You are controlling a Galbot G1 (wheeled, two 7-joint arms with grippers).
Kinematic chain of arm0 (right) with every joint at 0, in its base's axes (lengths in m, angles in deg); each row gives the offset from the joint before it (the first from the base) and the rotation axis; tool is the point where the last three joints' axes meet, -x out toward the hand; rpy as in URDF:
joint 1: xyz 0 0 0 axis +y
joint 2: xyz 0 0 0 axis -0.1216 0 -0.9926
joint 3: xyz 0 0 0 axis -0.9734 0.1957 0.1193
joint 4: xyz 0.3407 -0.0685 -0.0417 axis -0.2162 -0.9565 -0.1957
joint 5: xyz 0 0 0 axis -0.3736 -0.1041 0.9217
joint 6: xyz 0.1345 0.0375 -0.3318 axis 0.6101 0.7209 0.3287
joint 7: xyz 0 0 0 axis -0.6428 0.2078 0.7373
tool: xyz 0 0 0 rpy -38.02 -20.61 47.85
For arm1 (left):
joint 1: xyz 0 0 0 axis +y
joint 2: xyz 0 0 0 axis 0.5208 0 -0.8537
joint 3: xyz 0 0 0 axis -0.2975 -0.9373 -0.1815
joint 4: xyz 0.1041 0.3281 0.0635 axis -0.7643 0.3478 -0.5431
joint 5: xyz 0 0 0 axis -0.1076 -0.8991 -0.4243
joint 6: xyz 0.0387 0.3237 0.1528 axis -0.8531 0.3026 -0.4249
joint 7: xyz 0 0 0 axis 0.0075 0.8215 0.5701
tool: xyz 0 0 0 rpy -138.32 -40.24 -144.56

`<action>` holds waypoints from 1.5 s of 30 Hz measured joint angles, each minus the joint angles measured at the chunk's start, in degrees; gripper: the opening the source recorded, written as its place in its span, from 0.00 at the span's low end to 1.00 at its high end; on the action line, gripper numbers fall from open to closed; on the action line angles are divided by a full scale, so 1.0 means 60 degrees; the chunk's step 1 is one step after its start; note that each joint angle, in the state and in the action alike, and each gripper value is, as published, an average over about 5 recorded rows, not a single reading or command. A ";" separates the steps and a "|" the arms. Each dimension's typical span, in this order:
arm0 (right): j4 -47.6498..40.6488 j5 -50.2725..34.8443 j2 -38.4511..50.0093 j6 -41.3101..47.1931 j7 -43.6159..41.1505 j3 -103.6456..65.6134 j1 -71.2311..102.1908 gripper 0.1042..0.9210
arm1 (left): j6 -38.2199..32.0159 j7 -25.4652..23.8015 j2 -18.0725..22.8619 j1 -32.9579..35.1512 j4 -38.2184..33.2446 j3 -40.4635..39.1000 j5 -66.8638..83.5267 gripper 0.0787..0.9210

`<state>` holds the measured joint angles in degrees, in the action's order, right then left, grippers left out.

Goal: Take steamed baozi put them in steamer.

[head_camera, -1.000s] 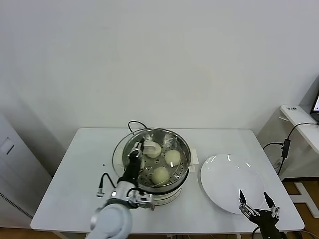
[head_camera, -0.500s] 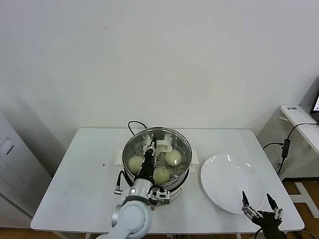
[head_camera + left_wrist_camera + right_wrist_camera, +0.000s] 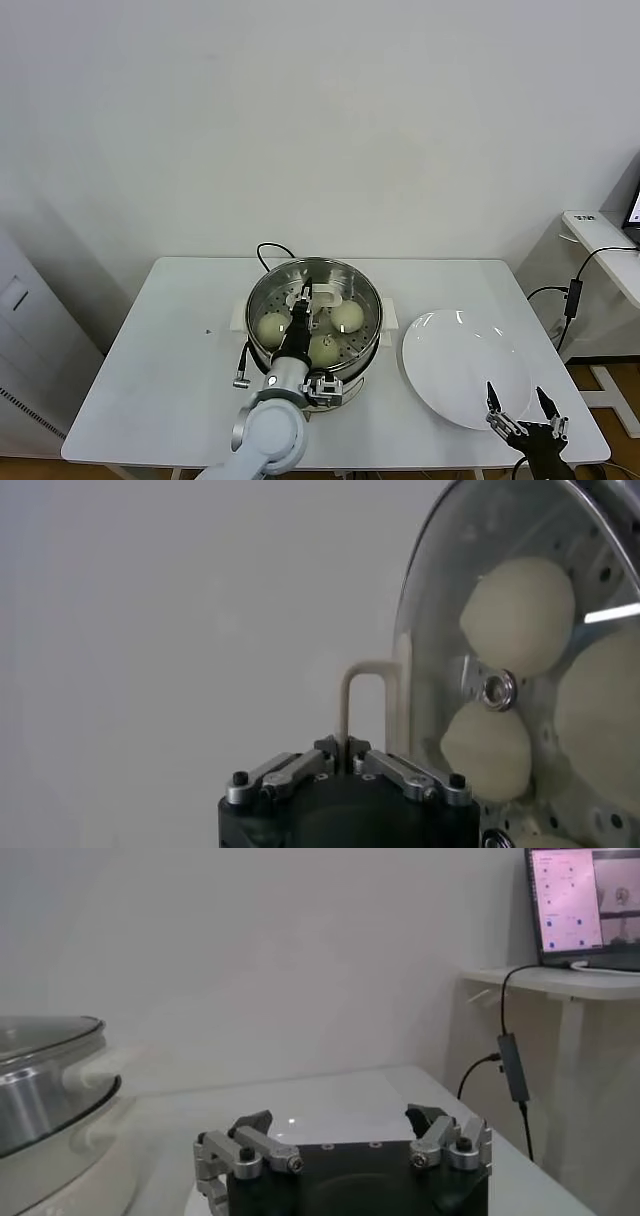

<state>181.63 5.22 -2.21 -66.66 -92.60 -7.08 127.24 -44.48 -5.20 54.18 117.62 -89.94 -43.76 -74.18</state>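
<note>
- Steamer: round shiny steel pot on a white base, standing at the middle of the white table. Black cord loops out behind it toward the wall.
- Glass lid sits on the pot; head view shows its cream loop handle over the centre, and the left wrist view shows the same handle standing up from the pane.
- Steamed baozi, through the glass in the head view: one at the pot's left, one at the right, one toward the front. A fourth cannot be confirmed in that view, the arm and handle covering the centre.
- Left wrist view: cream-white buns press close under the lid, one large and one smaller beside a metal lid fitting; a further one shows in part at the edge.
- Left gripper: over the pot, arm reaching in from the near edge. Jaws clenched on the lid handle; the wrist view shows the handle's leg rising from between the two closed fingers.
- Right gripper: low at the near right corner of the table, just in front of the white plate, well apart from the pot. Fingers spread wide, nothing between them.
- Plate: flat, bare, just right of the pot.
</note>
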 measured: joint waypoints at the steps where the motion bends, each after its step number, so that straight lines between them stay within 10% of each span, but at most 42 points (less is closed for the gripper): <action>1: 0.0000 -0.0005 -0.0001 -0.0007 -0.0002 -0.0004 0.0000 0.88 | 0.0004 0.0009 0.0011 -0.0005 0.0033 0.0003 -0.0009 0.05; 8: -0.0001 -0.0056 -0.0007 -0.0038 -0.0025 -0.0006 -0.0017 0.88 | 0.0052 0.0118 0.0013 0.0111 0.0013 0.0029 0.0114 0.11; 30: -0.0096 -0.0390 0.0522 0.0039 -0.0129 0.0733 -0.0820 0.88 | -0.0720 0.1355 -0.1306 0.1290 -0.2637 0.1204 0.5085 0.83; 45: -0.0114 -0.0326 0.0740 0.0147 0.0264 0.1296 -0.1709 0.88 | -0.3201 0.2359 -0.0914 0.2474 -0.2531 0.4470 1.0248 0.88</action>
<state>180.94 3.26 2.24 -65.78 -91.01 0.69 116.99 -63.69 8.95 48.69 132.47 -105.13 -16.94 -12.69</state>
